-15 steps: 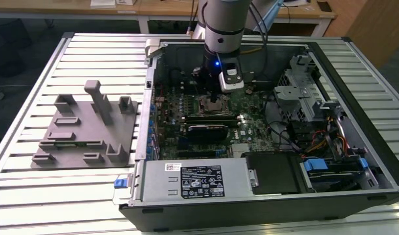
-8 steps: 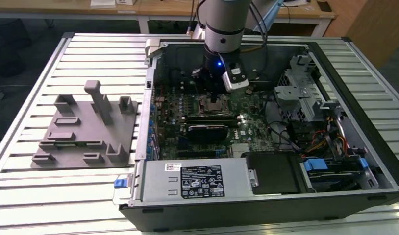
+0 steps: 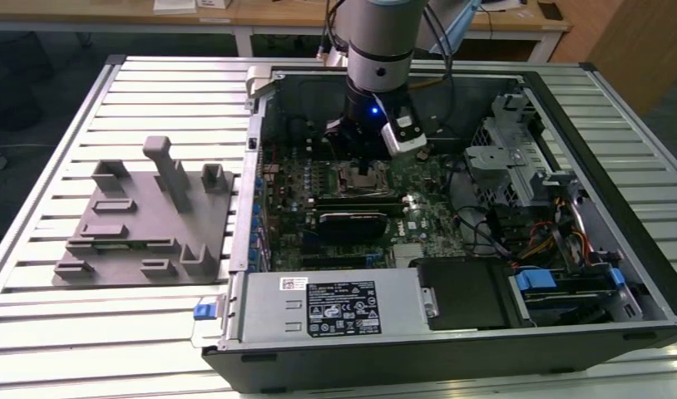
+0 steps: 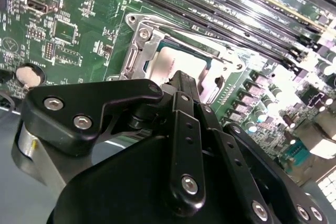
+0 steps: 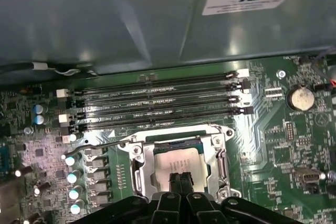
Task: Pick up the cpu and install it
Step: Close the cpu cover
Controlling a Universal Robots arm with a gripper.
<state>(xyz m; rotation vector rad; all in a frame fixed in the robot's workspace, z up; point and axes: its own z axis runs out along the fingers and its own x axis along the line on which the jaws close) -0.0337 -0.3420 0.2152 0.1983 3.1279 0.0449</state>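
The arm [image 3: 378,37] comes straight down, wrist [image 3: 374,83] upright, with the gripper [image 5: 180,178] pointing downward at its end. Its two black fingers [image 4: 181,85] (narrow and straight) are pressed together, the tips touching side by side.

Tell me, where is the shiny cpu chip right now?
In both wrist views the cpu lies inside the metal socket frame, at the tip of the tool, beside the long memory slots.
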